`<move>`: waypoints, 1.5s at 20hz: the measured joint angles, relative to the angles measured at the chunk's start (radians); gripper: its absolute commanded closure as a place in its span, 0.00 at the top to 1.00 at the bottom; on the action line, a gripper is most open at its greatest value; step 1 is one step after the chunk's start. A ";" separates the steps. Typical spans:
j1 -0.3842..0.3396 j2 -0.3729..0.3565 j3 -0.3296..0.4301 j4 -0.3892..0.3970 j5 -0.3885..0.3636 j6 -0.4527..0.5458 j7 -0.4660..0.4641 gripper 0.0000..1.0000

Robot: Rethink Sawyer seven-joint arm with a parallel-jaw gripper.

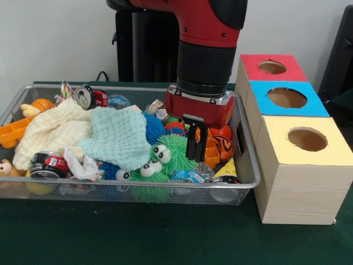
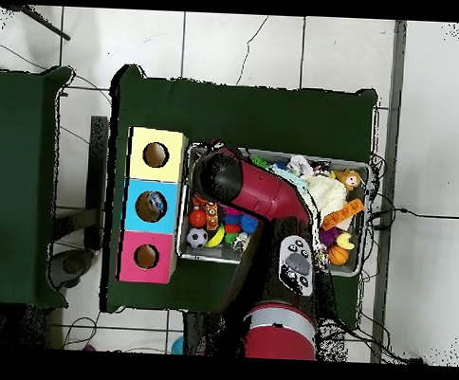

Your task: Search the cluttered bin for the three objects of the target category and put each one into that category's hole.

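My gripper [image 1: 196,149] hangs low over the right part of the wire mesh bin [image 1: 138,185], just above an orange toy and beside an orange striped ball [image 1: 223,144]. A green fuzzy toy with googly eyes [image 1: 160,157] lies to its left. In the overhead view the red arm [image 2: 262,191] hides the gripper and the middle of the bin [image 2: 360,166]. To the right of the bin stand three wooden boxes, each with a hole in its lid: red [image 1: 271,67], blue [image 1: 287,97] and yellow [image 1: 307,139].
The bin holds a cream cloth [image 1: 55,130], a light blue cloth [image 1: 121,135], two soda cans [image 1: 88,96] [image 1: 47,164], a small basketball [image 1: 41,104] and an orange plastic toy [image 1: 14,132]. A soccer ball [image 2: 197,237] lies near the boxes. Green cloth covers the table [image 1: 165,232].
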 measured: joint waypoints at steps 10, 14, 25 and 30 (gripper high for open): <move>0.000 0.001 0.000 0.000 0.000 0.000 0.000 0.00; 0.000 0.001 0.000 0.000 0.000 0.000 0.000 0.00; 0.000 0.003 0.000 0.000 0.000 0.000 0.000 1.00; 0.000 0.005 0.000 0.000 0.000 0.000 0.000 1.00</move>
